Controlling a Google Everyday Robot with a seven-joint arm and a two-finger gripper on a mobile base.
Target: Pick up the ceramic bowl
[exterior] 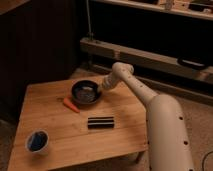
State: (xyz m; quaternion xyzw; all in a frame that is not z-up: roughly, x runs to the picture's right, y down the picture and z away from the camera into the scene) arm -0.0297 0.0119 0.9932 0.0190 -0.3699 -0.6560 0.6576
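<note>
— How far has the pick-up been carried?
— The gripper is set at the right rim of the ceramic bowl, apparently raised off the counter. The fingers' state cannot be told. Clearing away is left.

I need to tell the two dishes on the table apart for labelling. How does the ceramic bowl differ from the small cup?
The ceramic bowl is wide, shallow and black outside; the cup is small, taller-sided and white outside. The bowl sits at the table's far edge with the gripper at its rim; the cup stands alone at the near left corner. Both are round, open-topped and upright.
</note>
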